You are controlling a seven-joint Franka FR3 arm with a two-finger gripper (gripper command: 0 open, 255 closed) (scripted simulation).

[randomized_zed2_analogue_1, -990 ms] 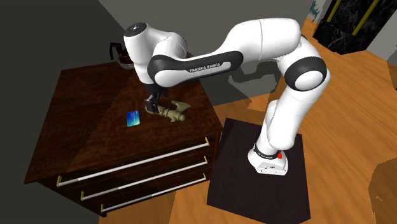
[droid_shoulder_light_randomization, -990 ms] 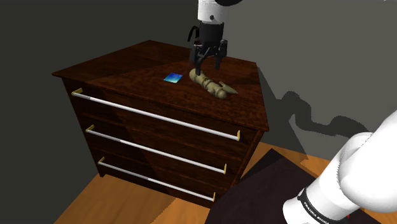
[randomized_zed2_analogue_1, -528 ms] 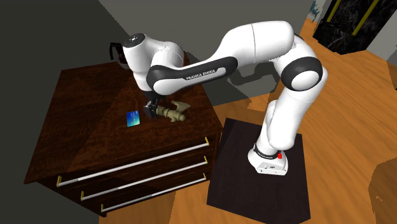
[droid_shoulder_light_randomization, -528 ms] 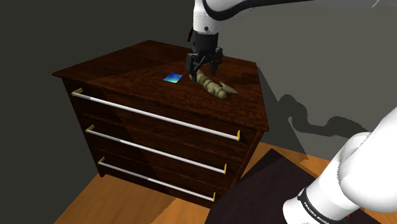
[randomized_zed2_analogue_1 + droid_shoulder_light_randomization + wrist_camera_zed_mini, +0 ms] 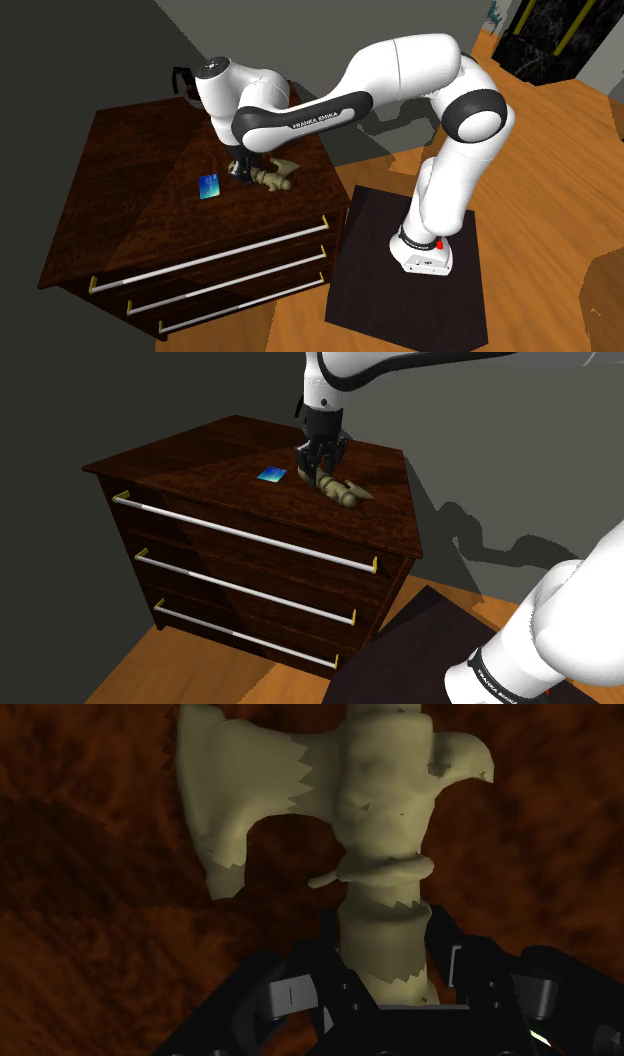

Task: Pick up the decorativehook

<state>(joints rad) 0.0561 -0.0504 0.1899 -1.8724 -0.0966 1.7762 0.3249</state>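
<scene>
The decorative hook [image 5: 342,491] is a pale tan, carved piece lying flat on the dark wooden dresser top [image 5: 200,460]. My gripper [image 5: 319,465] stands straight down over the hook's end nearest the blue card, shut on it. In the second exterior view the gripper [image 5: 240,170] sits at that same end of the hook [image 5: 273,179]. In the wrist view the hook's stem [image 5: 385,834] runs out from between my fingers [image 5: 447,940], which clasp it on both sides; its curved prongs spread out further ahead.
A small blue card [image 5: 270,475] [image 5: 209,187] lies on the dresser top close beside the gripper. The dresser front has three drawers with long rail handles [image 5: 250,534]. A grey wall rises behind it. My stand [image 5: 410,260] rests on a wooden floor.
The gripper has come down onto the hook's end and its fingers, open a second ago, have closed on the stem. The hook and the card lie where they were.
</scene>
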